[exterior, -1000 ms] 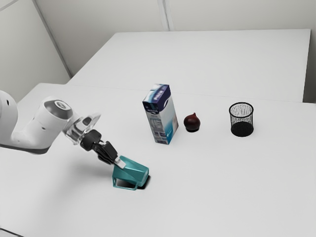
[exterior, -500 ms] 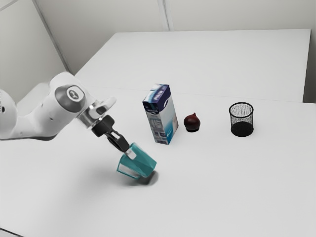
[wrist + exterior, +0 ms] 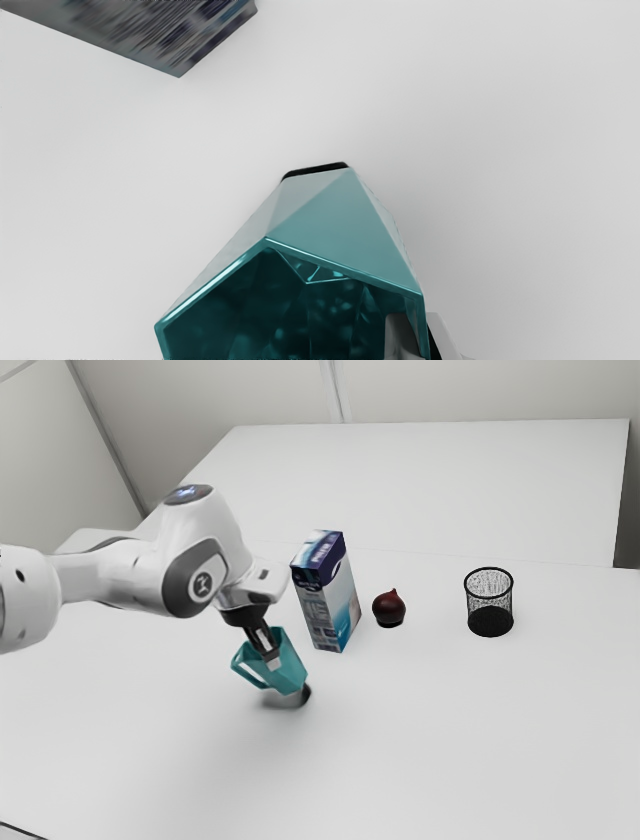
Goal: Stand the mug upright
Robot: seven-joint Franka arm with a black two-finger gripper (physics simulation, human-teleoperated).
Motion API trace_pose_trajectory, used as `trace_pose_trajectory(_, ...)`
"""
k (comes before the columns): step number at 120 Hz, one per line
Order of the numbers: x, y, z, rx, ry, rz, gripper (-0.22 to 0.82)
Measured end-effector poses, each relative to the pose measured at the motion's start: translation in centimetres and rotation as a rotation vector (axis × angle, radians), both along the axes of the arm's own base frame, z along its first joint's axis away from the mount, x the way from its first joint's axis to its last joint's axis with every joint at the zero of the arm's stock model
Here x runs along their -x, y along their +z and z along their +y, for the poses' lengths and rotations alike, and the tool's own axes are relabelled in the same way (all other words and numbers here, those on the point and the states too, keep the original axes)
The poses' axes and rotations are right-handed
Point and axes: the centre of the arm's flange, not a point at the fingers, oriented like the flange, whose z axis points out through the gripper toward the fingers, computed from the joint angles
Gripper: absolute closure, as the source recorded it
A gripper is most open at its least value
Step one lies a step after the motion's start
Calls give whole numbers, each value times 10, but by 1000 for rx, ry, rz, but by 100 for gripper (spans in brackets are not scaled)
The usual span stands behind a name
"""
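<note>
Gripper (image 3: 272, 661), one, mine: fingers nearly together, clasping the wall of one teal mug (image 3: 291, 678), tilted, seemingly just above the bench (image 3: 450, 740). Also one carton (image 3: 330, 610), one dark-red bulb (image 3: 388, 608), one mesh cup (image 3: 490, 622).

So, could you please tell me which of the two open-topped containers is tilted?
The teal mug: it leans, gripped by the hand, while the black mesh cup stands upright on the table.

obstacle: carton (image 3: 325, 600) near mug (image 3: 284, 665) | tight: carton to dark bulb (image 3: 389, 608) | roomier: bulb to mesh cup (image 3: 490, 622)
</note>
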Motion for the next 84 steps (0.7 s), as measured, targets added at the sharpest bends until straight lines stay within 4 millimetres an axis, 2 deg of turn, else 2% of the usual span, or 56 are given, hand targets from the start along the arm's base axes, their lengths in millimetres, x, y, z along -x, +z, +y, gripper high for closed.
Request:
trace_pose_trajectory(37, -6, -6, -4, -50, 101, 22, 79)
trace_pose_trajectory(68, -14, -7, -19, -107, 120, 29, 79)
trace_pose_trajectory(84, -17, -15, -24, -114, 140, 45, 79)
